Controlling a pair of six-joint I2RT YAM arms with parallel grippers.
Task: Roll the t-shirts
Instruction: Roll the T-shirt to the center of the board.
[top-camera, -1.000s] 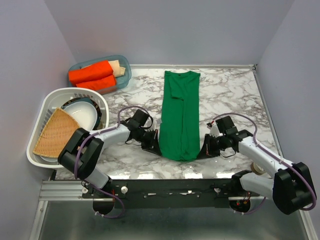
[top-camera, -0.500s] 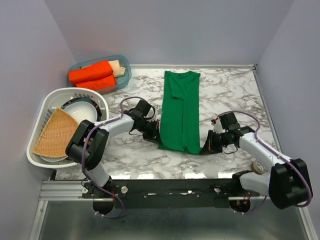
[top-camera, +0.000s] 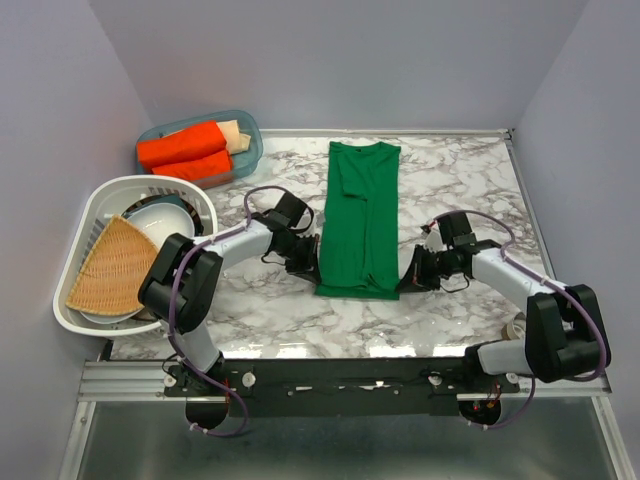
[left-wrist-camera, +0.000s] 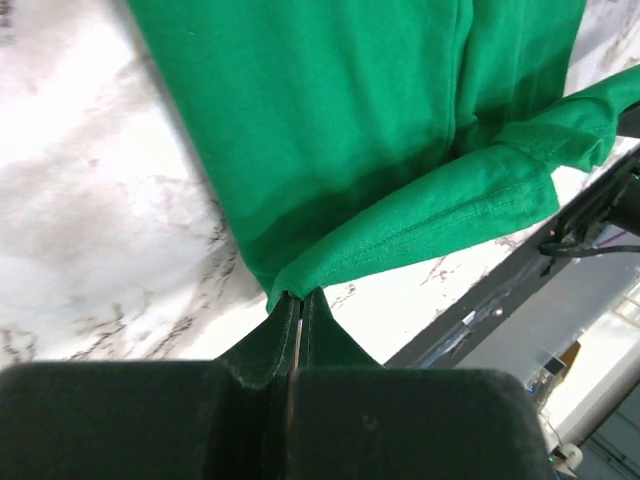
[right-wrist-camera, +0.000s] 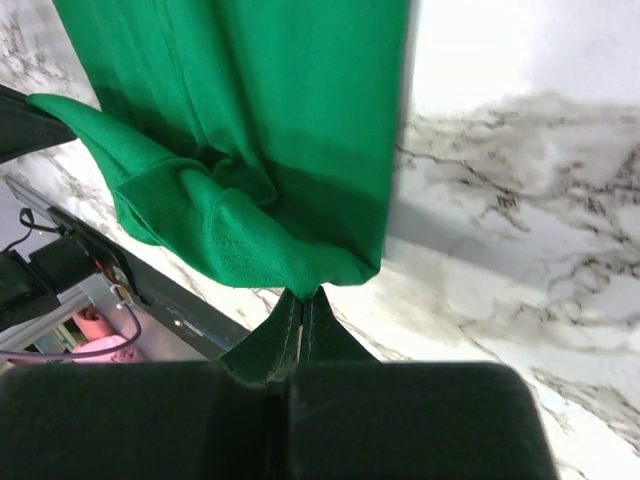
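Observation:
A green t-shirt (top-camera: 360, 215) lies folded into a long strip down the middle of the marble table, neck at the far end. Its near hem is turned up and over onto the strip. My left gripper (top-camera: 316, 272) is shut on the hem's left corner (left-wrist-camera: 290, 285). My right gripper (top-camera: 405, 279) is shut on the hem's right corner (right-wrist-camera: 310, 280). Both wrist views show the folded green hem (left-wrist-camera: 430, 200) bunched just beyond the closed tips, a little above the table.
A clear blue tub (top-camera: 200, 146) with orange rolled cloth stands at the back left. A white basket (top-camera: 110, 195) with bowls and a woven mat sits at the left edge. The table's front rail (top-camera: 350, 375) runs near the arm bases.
Both grippers have moved away from the arm bases, carrying the shirt's near hem up and over onto the strip. The strip now ends farther from the front edge with a straight fold.

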